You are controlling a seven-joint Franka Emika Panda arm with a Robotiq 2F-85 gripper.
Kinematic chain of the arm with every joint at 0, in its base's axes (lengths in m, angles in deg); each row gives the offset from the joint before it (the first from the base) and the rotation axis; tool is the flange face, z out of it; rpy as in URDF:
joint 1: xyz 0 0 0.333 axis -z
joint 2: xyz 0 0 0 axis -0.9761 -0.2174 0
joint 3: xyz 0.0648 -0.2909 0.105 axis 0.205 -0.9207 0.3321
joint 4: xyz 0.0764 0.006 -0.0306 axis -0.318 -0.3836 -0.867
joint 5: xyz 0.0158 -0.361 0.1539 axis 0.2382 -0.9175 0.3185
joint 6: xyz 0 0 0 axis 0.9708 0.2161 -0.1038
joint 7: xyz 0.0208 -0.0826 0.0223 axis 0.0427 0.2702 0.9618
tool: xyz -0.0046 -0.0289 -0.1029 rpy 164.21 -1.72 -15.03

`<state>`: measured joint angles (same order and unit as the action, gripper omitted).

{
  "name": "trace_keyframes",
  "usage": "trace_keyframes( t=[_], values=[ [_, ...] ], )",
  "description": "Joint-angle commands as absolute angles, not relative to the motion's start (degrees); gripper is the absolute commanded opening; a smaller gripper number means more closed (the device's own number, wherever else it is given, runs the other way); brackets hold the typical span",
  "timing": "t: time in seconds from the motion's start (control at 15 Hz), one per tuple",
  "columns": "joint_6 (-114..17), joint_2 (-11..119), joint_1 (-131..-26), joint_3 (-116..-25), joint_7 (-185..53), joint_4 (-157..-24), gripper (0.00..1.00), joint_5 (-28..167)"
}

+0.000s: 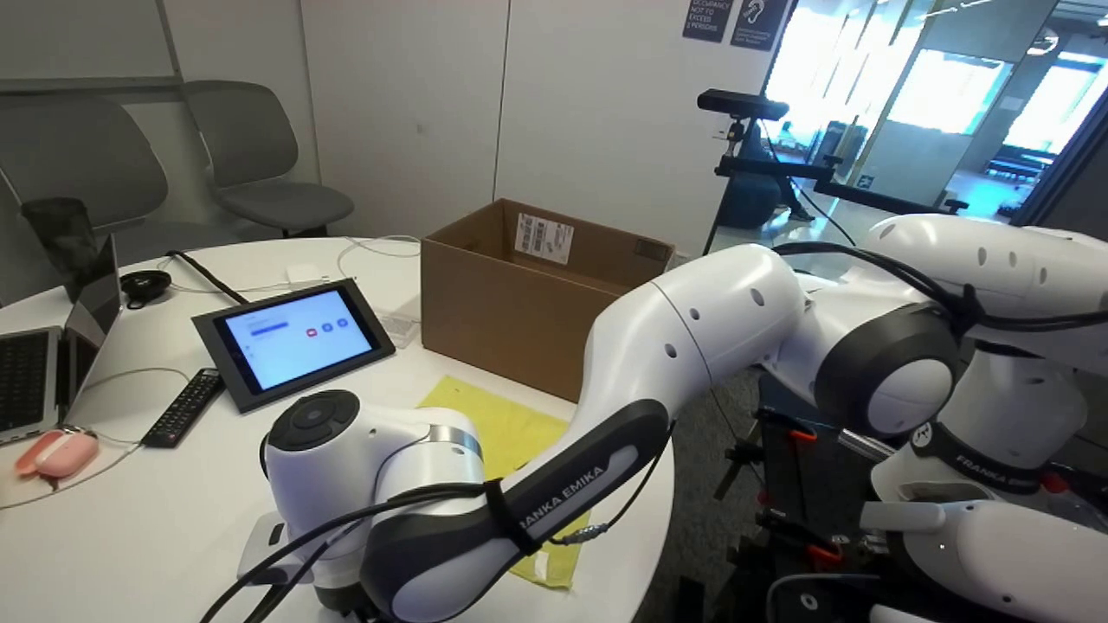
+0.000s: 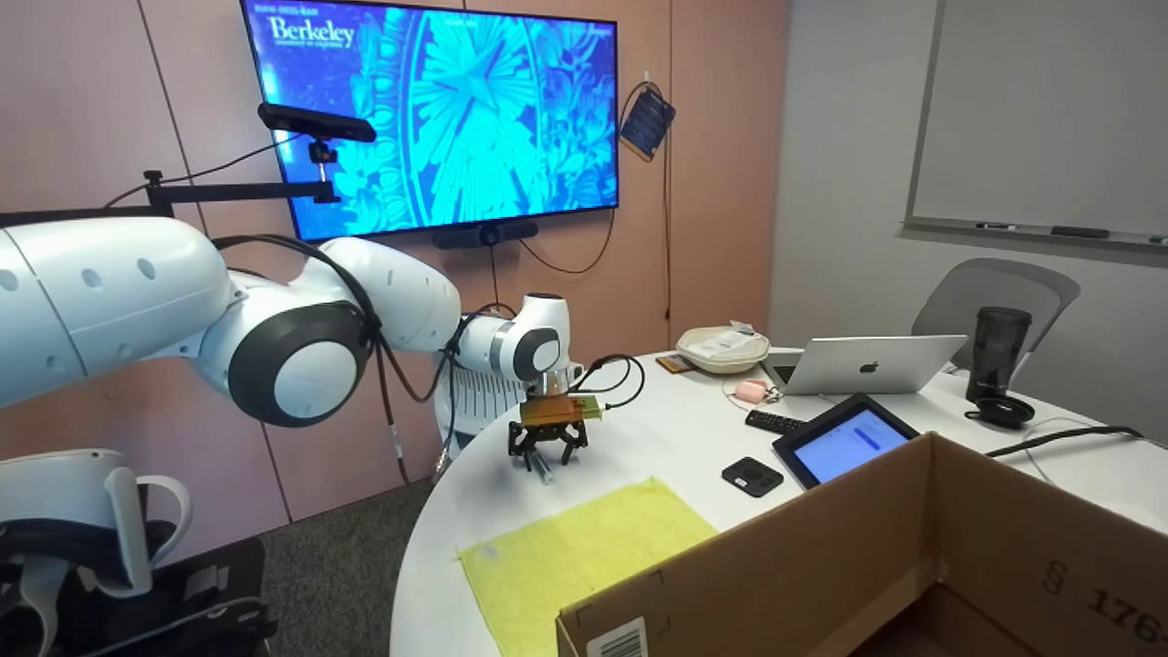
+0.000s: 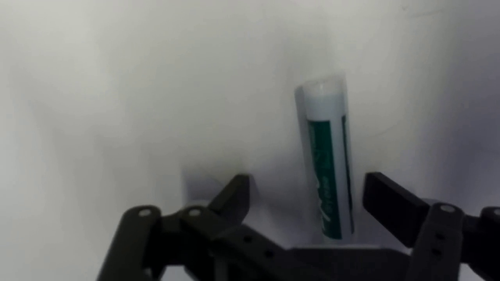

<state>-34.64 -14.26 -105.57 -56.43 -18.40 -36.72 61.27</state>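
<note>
The black, angular jaws stand apart, released; between them, touching neither, a smooth cylindrical marker, white and green, lies on the round white counter, near the yellow cloth.

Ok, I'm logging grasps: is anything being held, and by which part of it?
Nothing is held: the hand stands open astride the green-labelled marker, with a gap showing on either side.
</note>
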Motion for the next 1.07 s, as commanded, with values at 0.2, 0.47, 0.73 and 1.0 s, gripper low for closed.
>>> trace_keyframes(
  t=[0.2, 0.47, 0.73, 1.0],
  values=[
    [-33.1, -15.9, -106.5, -58.3, -18.6, -32.2, 0.21, 61.1],
    [-32.9, -13.3, -106.1, -58.8, -18.7, -35.3, 0.08, 60.4],
    [-30.7, -11.3, -105.2, -58.1, -17.1, -36.8, 0.1, 61.1],
    [-28.7, -7.8, -103.4, -57.7, -13.8, -39.5, 0.09, 61.1]
  ],
)
